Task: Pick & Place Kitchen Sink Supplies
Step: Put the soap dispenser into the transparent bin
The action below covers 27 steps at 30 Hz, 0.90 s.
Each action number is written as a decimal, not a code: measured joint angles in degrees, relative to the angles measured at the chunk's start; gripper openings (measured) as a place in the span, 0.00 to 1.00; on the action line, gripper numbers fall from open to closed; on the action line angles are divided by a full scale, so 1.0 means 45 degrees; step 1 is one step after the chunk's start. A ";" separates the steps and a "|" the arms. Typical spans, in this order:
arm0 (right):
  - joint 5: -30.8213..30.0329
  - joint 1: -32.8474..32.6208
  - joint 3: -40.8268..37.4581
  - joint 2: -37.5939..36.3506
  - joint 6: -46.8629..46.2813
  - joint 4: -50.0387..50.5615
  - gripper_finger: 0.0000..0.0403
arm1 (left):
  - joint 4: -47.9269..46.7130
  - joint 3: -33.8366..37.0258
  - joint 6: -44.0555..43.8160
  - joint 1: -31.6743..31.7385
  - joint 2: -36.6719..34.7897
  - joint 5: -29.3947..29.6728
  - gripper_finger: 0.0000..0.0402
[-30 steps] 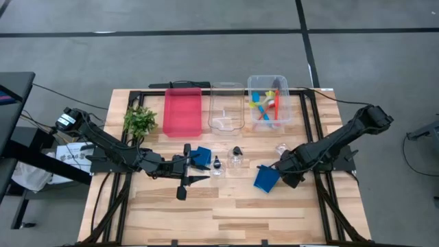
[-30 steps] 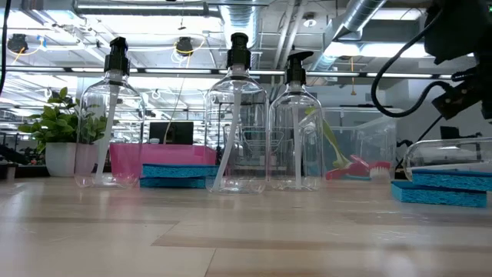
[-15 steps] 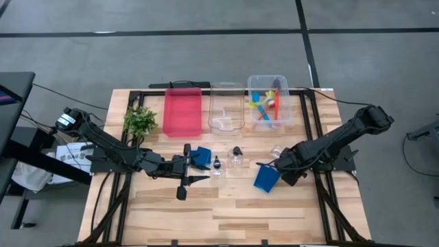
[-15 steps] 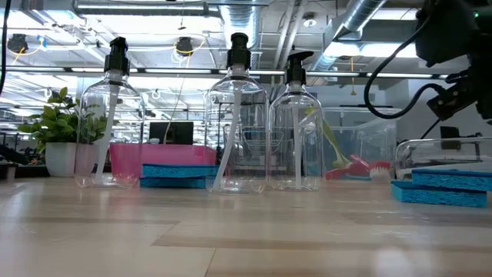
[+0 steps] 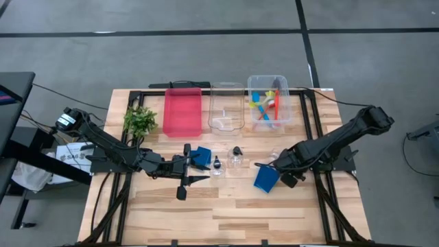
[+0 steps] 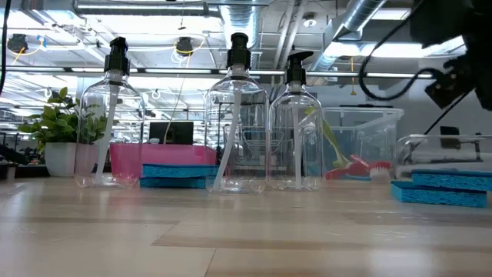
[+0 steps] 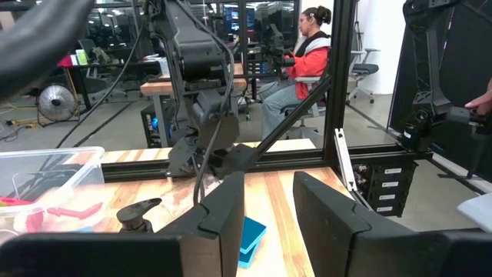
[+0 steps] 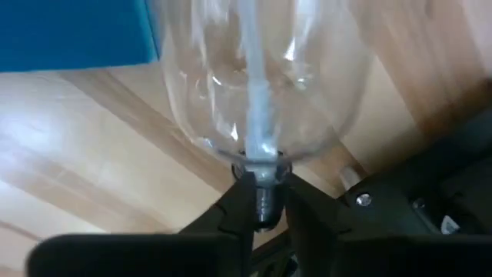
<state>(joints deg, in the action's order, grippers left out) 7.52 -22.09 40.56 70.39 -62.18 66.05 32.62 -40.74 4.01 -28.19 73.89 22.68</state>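
A clear bottle [image 8: 254, 85] lies on its side at the table's right, beside a blue sponge [image 5: 266, 178]. My right gripper [image 8: 265, 201] is shut on this bottle. Three more clear bottles [image 6: 238, 131] with black pump tops stand upright near the table's middle. A second blue sponge [image 5: 200, 156] lies flat by them. My left gripper [image 7: 269, 208] stands open beside that sponge, with nothing between its fingers. Thin coloured brushes [image 5: 264, 103] lie in the far right clear bin. My right gripper pinches the lying bottle's neck [image 8: 261, 165], where it meets the shoulder, between its two fingers [image 8: 240, 201]. The fingers come from above, slanting down, and lie across the neck. The bottle's side rests on the table.
A red tray [image 5: 182, 111] and an empty clear bin [image 5: 226, 106] stand along the far edge, left of the brush bin [image 5: 255, 86]. A small green plant [image 5: 140, 121] stands at the far left. A seated person [image 7: 304, 61] shows beyond the table.
My right gripper has edged toward the table's left, at the lying bottle. The bottle's end has shifted a little the same way in the low view.
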 joint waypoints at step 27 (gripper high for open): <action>-0.0358 -0.0987 0.1258 0.0001 -0.0296 0.0737 0.39 | -0.0005 0.0002 0.0000 0.0000 0.0000 0.0000 0.29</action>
<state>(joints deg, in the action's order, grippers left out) 5.91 -26.53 46.22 70.39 -63.51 69.37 32.60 -40.73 4.01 -28.19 73.89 22.68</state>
